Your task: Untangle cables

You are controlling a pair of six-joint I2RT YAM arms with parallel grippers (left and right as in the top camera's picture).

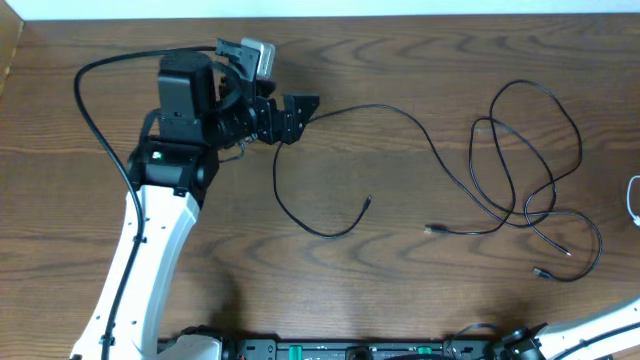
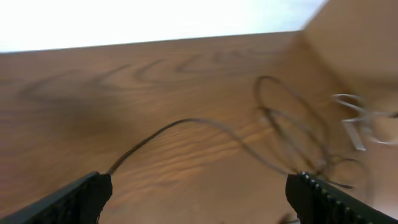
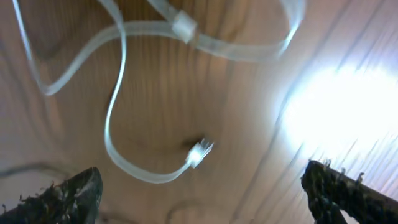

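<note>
Thin black cables [image 1: 375, 106] lie slack on the wooden counter. One strand curves out from left of centre, and its small plug [image 1: 368, 201] rests mid-counter. The other stretch runs right into a loose tangle of overlapping loops [image 1: 527, 212] near the right edge, with plug ends trailing toward the near edge. A white cable [image 3: 109, 127] lies looped at the right edge, its connector [image 3: 199, 152] flat on the wood.

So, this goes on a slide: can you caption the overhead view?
Open left hand beside a thin black cable on the wooden table, looped black cables tangled farther right.
</note>
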